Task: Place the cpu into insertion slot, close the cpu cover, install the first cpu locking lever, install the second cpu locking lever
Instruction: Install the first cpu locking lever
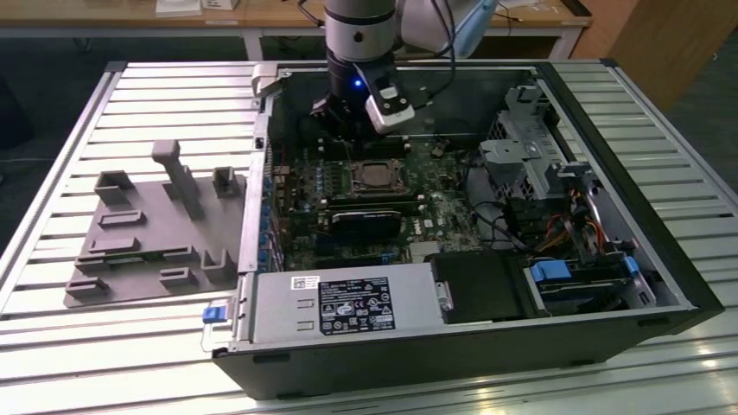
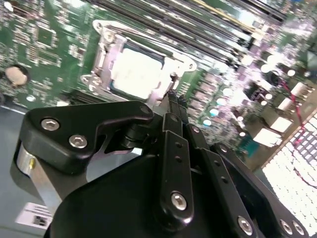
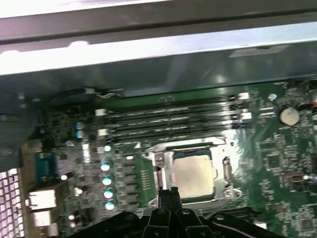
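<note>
One light, fragile-looking cpu (image 1: 375, 175), just above centre of the exterior view; edges only, I'd say. Gripper (image 3: 171, 191) pinched shut, empty.

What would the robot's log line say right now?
cpu: seated | cpu cover: down around cpu | gripper: shut, tips at cover's edge

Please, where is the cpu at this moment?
The cpu lies in its socket on the motherboard, near the exterior view's middle, just beyond the gripper in both wrist views.
</note>
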Controlling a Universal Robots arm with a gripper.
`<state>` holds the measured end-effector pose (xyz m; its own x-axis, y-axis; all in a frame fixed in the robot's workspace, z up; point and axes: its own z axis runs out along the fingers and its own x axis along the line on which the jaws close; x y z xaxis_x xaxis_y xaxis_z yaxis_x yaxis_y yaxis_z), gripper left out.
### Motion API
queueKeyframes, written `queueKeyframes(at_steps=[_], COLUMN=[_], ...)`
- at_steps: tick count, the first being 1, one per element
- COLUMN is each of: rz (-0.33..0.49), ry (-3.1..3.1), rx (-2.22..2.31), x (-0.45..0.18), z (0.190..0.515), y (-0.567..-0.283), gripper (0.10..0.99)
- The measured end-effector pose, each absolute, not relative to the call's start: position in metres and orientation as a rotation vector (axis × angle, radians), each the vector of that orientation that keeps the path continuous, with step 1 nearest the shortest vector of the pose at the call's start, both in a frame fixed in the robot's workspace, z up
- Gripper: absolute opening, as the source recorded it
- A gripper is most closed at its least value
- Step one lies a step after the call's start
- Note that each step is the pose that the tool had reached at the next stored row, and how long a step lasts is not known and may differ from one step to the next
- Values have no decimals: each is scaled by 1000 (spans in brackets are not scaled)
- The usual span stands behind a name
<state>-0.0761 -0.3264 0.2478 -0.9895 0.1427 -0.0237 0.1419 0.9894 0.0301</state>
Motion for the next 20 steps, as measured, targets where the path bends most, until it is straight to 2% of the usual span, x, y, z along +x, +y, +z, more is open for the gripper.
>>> queueKeyframes(at_steps=[8, 15, 20], rz=[68, 212, 343], ry=[3107, 3106, 3099], rx=[223, 223, 224], x=[-97, -105, -109], z=[248, 248, 248], y=[-326, -327, -327], gripper=[102, 102, 102])
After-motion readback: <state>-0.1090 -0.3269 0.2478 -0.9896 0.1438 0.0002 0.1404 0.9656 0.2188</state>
